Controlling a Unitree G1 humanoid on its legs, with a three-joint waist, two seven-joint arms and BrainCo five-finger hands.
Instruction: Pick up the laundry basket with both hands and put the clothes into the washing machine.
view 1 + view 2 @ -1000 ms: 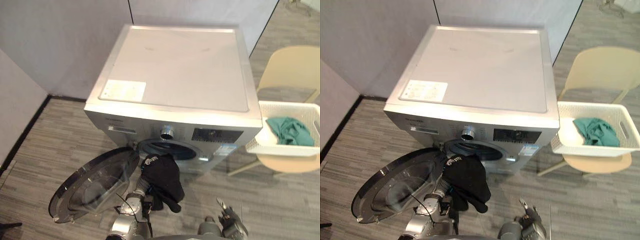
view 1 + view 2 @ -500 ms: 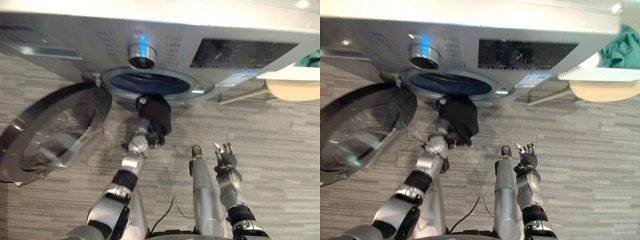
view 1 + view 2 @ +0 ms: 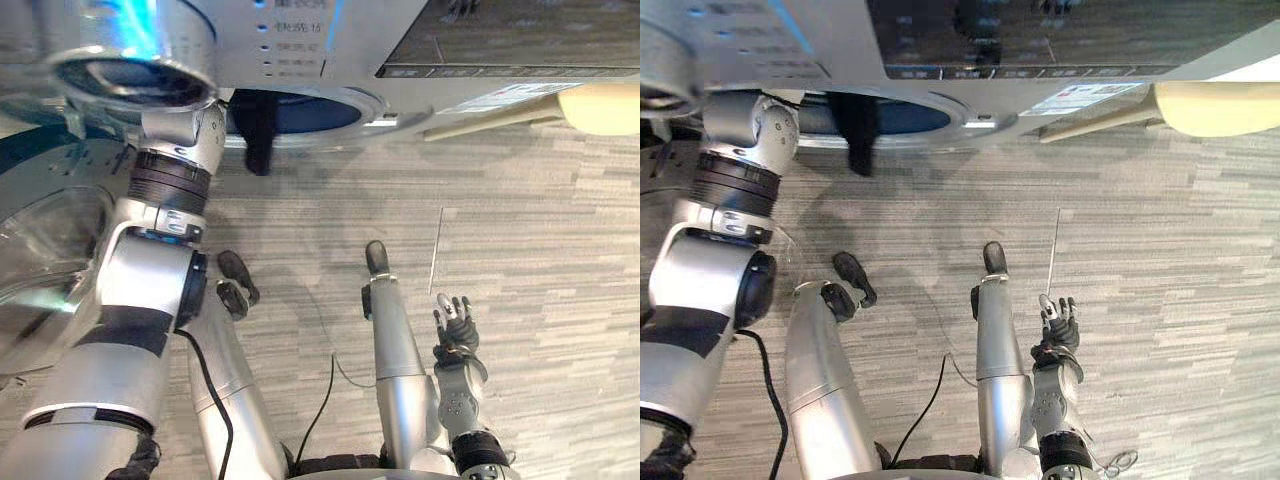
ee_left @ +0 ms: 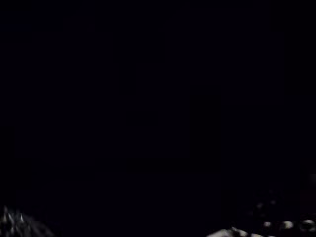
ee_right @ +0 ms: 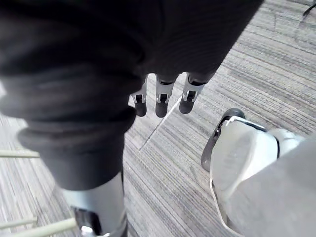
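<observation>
The washing machine's silver front (image 3: 330, 40) runs along the top of the eye views, with its round drum opening (image 3: 320, 108) showing dark blue. Its glass door (image 3: 40, 250) hangs open at the left. My left arm reaches up to that opening, where a black cloth hangs at the lower rim with my left hand hidden inside the drum; the left wrist view is black. My right hand (image 3: 455, 325) hangs low at the right over the floor, open and holding nothing, its fingers (image 5: 160, 101) straight. A white corner of the laundry basket (image 3: 1262, 68) shows at top right.
The beige chair seat (image 3: 603, 105) and one of its legs (image 3: 490, 120) stand right of the machine. Grey plank floor (image 3: 540, 230) stretches in front of the machine and to the right.
The camera has tipped down and come closer to the machine, so the basket and chair slid to the top edge. My left arm has stretched up to the drum opening. The right hand stays low.
</observation>
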